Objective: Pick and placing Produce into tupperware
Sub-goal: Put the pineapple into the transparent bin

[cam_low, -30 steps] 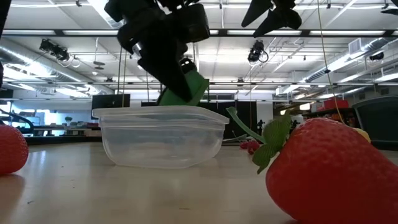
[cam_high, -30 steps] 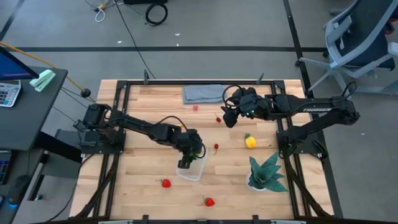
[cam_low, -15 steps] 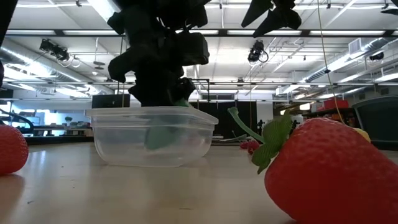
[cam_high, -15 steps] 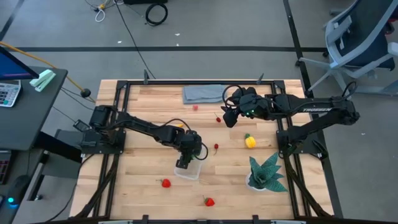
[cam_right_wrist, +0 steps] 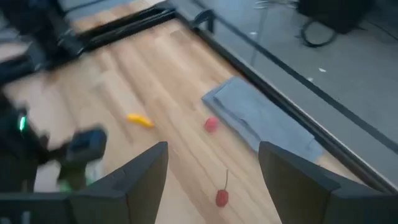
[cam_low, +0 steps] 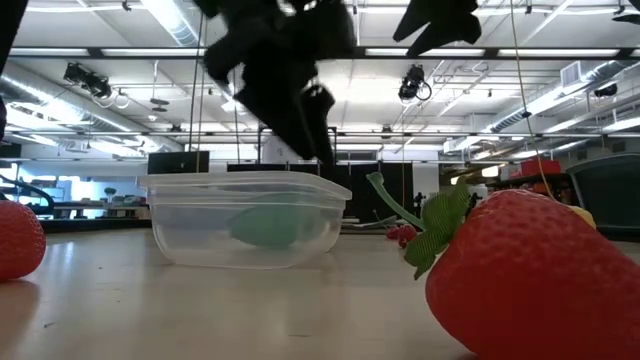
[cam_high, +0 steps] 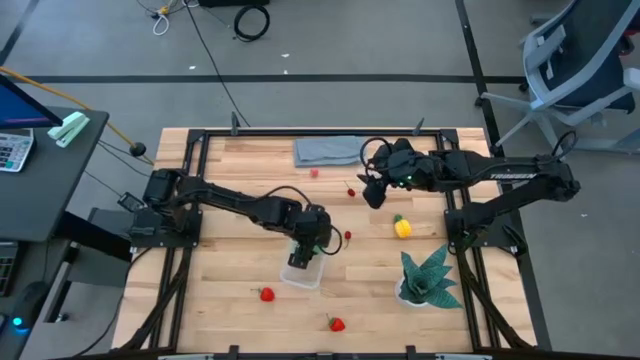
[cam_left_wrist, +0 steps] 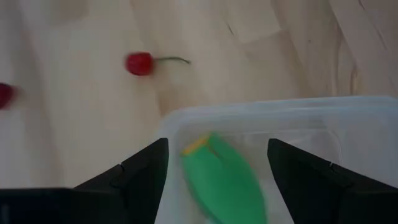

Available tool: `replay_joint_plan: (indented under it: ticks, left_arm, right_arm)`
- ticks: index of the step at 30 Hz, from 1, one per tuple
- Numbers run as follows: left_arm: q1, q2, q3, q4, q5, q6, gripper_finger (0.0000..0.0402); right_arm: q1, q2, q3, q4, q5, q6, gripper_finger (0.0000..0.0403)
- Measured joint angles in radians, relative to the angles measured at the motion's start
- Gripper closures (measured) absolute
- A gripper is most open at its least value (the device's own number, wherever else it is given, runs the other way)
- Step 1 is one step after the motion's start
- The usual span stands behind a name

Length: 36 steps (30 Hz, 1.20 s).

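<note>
The green oblong toy vegetable (cam_left_wrist: 225, 180) was dropped into the clear plastic tub (cam_left_wrist: 292, 115), left hand (cam_left_wrist: 217, 168) released, so another piece of produce probably gets grabbed next.

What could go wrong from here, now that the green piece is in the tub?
The left gripper, open, hangs just above the tupperware; lifting off at a slant could clip the rim and shove the light tub. A cherry lies close beside the tub, so a swing that way might knock it off. The green oblong itself looks settled inside.
</note>
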Motion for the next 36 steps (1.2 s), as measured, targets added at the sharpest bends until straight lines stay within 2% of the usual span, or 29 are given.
replay_joint_plan:
  ticks: [4,8,12,15,18,25,31,36]
  left_arm:
    - [0.016,-0.002,0.149,-0.16,-0.056,0.084,0.012]
    - [0.051,-0.002,0.267,-0.274,-0.155,0.179,0.012]
    - [0.114,-0.001,0.341,-0.292,-0.268,0.228,0.012]
    - [0.175,-0.001,0.397,-0.289,-0.333,0.174,0.012]
    - [0.236,-0.001,0.458,-0.297,-0.351,0.047,0.012]
    - [0.344,-0.001,0.587,-0.294,-0.352,-0.15,0.012]
    - [0.405,-0.001,0.64,-0.292,-0.35,-0.178,0.012]
    - [0.436,-0.001,0.643,-0.295,-0.35,-0.178,0.012]
  right_arm:
    - [0.0,-0.048,0.0,-0.135,-0.129,-0.049,0.0142]
    - [0.0,-0.073,0.001,-0.375,-0.198,-0.059,0.0142]
    - [0.0,-0.038,0.0,-0.531,-0.242,0.072,0.0142]
    - [0.0,0.006,0.0,-0.541,-0.243,0.275,0.0142]
    - [-0.006,0.054,0.0,-0.544,-0.243,0.46,0.0142]
    - [-0.014,0.174,0.0,-0.588,-0.272,0.521,0.0142]
    - [-0.01,0.258,0.0,-0.664,-0.335,0.699,0.0142]
    - [-0.011,0.308,0.0,-0.681,-0.404,0.726,0.0142]
